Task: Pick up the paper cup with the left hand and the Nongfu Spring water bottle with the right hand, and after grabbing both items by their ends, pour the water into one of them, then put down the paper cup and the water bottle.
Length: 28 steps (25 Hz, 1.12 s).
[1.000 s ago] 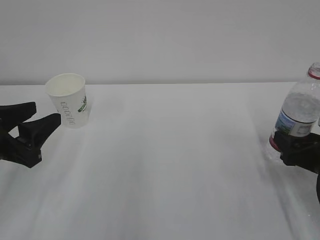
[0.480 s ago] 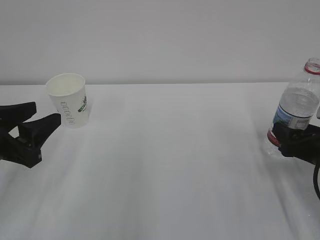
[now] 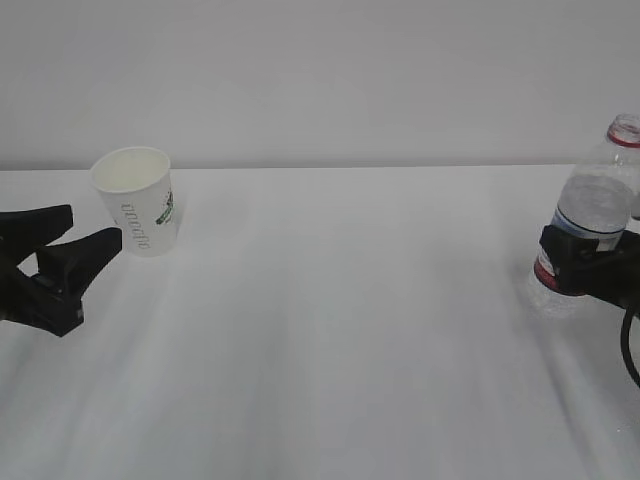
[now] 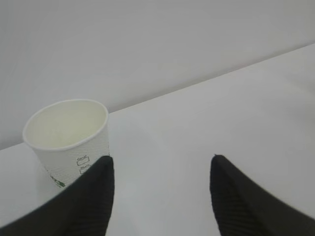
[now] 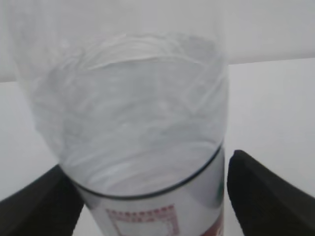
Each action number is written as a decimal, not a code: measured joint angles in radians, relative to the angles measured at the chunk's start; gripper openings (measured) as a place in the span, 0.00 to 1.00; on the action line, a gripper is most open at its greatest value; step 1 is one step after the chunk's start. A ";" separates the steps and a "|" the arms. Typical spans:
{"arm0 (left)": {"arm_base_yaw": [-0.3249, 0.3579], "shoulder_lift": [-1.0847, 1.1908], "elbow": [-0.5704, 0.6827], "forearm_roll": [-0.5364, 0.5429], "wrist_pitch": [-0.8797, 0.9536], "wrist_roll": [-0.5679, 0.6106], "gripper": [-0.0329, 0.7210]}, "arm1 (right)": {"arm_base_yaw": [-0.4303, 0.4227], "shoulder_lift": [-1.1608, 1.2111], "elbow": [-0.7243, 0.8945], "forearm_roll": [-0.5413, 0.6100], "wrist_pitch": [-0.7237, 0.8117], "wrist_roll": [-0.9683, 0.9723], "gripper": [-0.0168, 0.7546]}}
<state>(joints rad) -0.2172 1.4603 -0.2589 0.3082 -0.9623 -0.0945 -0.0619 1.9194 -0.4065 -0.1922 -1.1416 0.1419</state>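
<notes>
The white paper cup (image 3: 138,200) stands upright at the far left of the table, empty inside in the left wrist view (image 4: 66,137). My left gripper (image 3: 95,224) is open just in front of it; the cup sits beyond its left fingertip (image 4: 98,182), outside the jaws (image 4: 161,160). At the right edge stands the Nongfu Spring water bottle (image 3: 595,215), uncapped, with clear water (image 3: 600,200) in it. My right gripper (image 3: 585,262) reaches around its label band. In the right wrist view the bottle (image 5: 133,123) fills the gap between the fingers (image 5: 147,167), and a thin strip of light separates it from the right finger (image 5: 261,191).
The white table (image 3: 340,320) runs back to a plain pale wall. Nothing else stands between the cup and the bottle.
The bottle has gone from leaning to upright and shifted slightly left. My right gripper has spread its jaws a little around it. The left gripper and the cup have not moved.
</notes>
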 joint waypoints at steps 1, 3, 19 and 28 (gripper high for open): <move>0.000 0.000 0.000 0.000 0.000 0.000 0.65 | 0.000 0.002 -0.004 0.000 0.000 0.000 0.89; 0.000 0.000 0.000 0.000 0.000 0.000 0.65 | 0.000 0.002 -0.015 0.000 0.000 0.000 0.89; 0.000 0.000 0.000 0.000 0.000 0.000 0.65 | 0.000 0.028 -0.052 0.004 -0.004 0.000 0.89; 0.000 0.000 0.000 0.000 0.001 0.000 0.65 | 0.000 0.057 -0.059 0.006 -0.004 0.000 0.89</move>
<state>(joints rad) -0.2172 1.4603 -0.2589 0.3082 -0.9614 -0.0945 -0.0619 1.9760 -0.4651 -0.1857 -1.1457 0.1419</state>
